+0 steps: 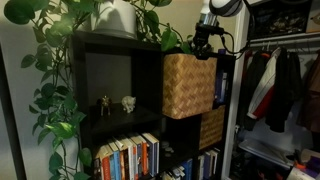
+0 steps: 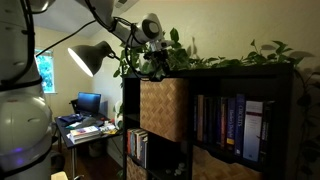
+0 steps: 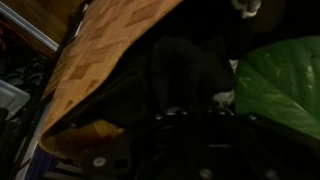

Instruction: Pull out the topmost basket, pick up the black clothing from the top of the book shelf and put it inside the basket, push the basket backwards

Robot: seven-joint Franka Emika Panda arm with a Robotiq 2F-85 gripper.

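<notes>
The woven wicker basket (image 1: pixel 188 85) sits in the top middle cubby of the dark bookshelf (image 1: pixel 100 45) and sticks out in front of it; it shows in both exterior views (image 2: pixel 165 108). My gripper (image 1: pixel 205 44) hangs just above the basket's top edge at the shelf top, among the plant leaves (image 2: pixel 155 62). In the wrist view the basket's weave (image 3: pixel 110 50) fills the left side, and a dark mass that looks like the black clothing (image 3: pixel 185 70) lies right at the jaws (image 3: pixel 200 125). The fingers are lost in shadow.
A trailing green plant (image 1: pixel 60 60) covers the shelf top, with a big leaf (image 3: pixel 285 80) beside the jaws. Books (image 1: pixel 130 155) fill the lower cubbies, next to a second basket (image 1: pixel 212 125). Clothes (image 1: pixel 280 85) hang in a closet alongside. A lamp (image 2: pixel 90 58) and a desk (image 2: pixel 85 125) stand nearby.
</notes>
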